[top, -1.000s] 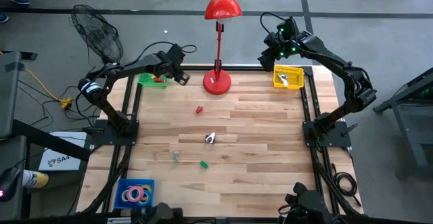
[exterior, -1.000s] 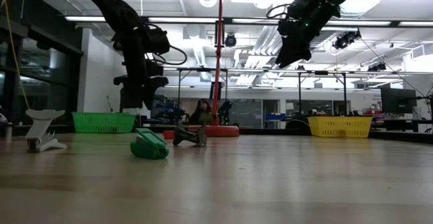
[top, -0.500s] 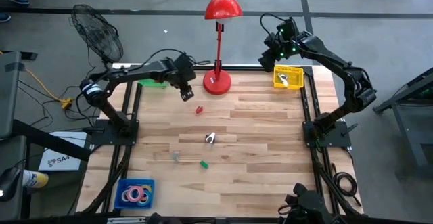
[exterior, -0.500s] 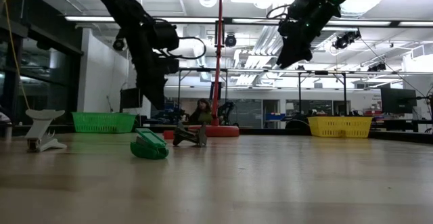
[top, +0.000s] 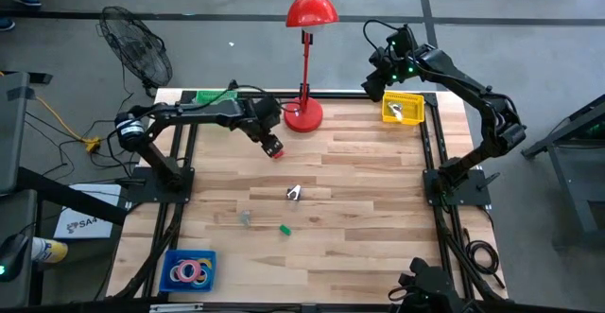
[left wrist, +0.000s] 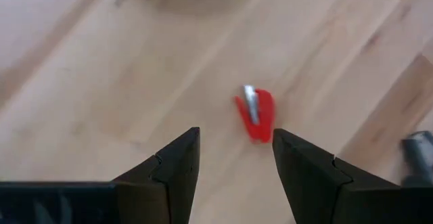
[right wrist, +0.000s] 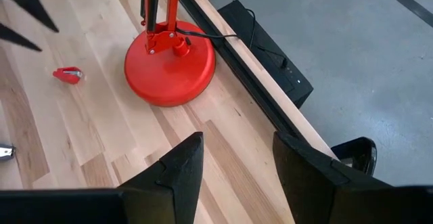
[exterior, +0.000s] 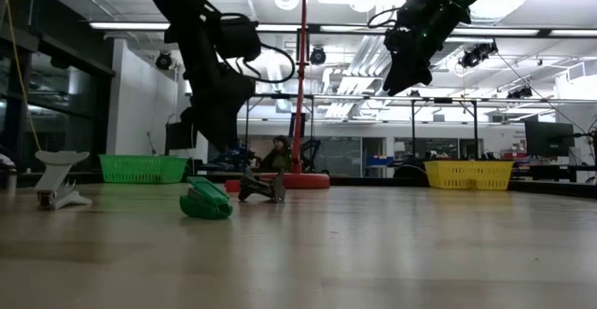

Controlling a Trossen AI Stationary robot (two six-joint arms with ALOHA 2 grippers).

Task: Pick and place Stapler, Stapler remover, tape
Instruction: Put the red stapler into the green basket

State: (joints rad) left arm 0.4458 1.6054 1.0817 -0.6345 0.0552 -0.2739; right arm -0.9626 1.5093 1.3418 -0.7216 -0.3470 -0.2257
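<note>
Left hand (top: 271, 146) has swung from the green basket (top: 216, 96) out over the red staple remover (left wrist: 256, 113).

Its fingers stand apart, empty, above the remover, which lies near the lamp base (top: 303, 114), long axis running toward it. The right hand (top: 375, 84) hangs open, empty, by the yellow basket (top: 403, 107). Tape rolls (top: 189, 272) sit in a blue tray at the near left corner of the surface (top: 378, 199). Some writing is legible.
</note>
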